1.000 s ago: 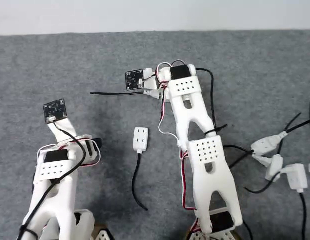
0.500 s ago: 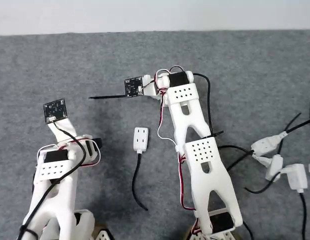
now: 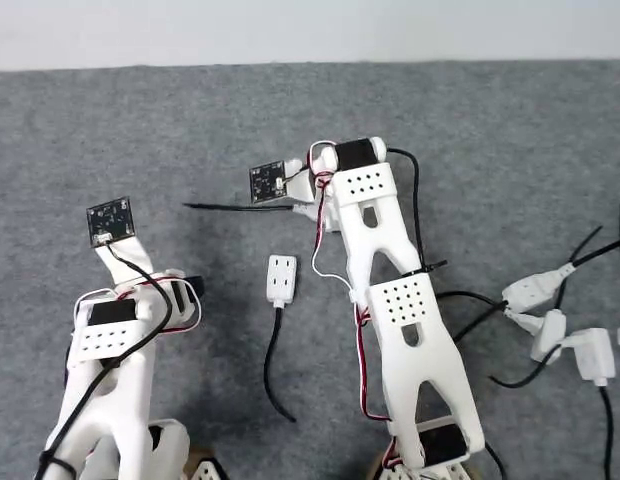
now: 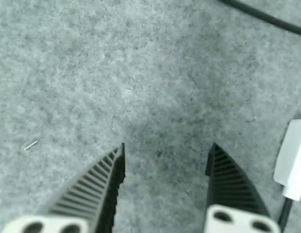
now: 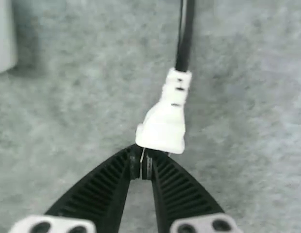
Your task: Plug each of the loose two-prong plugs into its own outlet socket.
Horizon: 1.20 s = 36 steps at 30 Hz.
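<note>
My right gripper is shut on the prongs of a white two-prong plug, held just above the grey carpet. Its black cord trails away to the left in the high view. The white outlet socket lies flat on the carpet a little nearer than the held plug, with its own black cord running toward the front edge. My left gripper hangs open over bare carpet, and the outlet socket lies off to one side of it. The left arm stands at the lower left.
Several white outlet sockets with plugs already in them, and their black cords, lie in a cluster at the right edge of the carpet. A pale wall strip borders the far side. Open carpet spreads between the two arms and beyond them.
The right arm has drawn back toward the near side, carrying the plug and its cord closer to the outlet socket. The left arm has stayed still.
</note>
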Each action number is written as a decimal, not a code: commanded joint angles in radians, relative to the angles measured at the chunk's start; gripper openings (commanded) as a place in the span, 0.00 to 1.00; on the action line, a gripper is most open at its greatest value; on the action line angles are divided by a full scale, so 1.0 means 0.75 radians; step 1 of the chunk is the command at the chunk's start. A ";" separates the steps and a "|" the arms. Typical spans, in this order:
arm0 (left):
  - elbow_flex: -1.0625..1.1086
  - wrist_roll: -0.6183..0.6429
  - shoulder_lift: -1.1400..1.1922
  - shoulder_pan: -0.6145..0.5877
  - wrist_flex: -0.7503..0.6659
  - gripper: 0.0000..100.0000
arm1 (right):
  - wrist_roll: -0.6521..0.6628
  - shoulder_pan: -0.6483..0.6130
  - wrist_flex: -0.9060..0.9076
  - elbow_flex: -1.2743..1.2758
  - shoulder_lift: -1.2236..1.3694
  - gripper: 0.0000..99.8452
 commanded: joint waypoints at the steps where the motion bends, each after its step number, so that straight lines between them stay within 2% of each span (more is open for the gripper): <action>1: -0.009 -0.012 -0.035 -0.004 -0.033 0.26 | -0.070 -0.009 0.085 0.004 -0.050 0.01; 7: -0.009 -0.012 -0.035 -0.004 -0.033 0.26 | -0.194 0.026 0.091 0.008 -0.122 0.01; 18: -0.009 -0.012 -0.035 -0.004 -0.033 0.26 | -0.747 0.042 0.093 0.012 -0.355 0.01; 21: -0.009 -0.012 -0.035 -0.004 -0.033 0.26 | -0.880 0.062 0.093 0.115 -0.467 0.01; 31: -0.009 -0.012 -0.035 -0.002 -0.033 0.26 | -0.945 0.083 0.050 1.272 -1.181 0.01; 36: -0.009 -0.014 -0.035 0.000 -0.033 0.26 | -1.031 0.109 -0.298 1.892 -1.501 0.01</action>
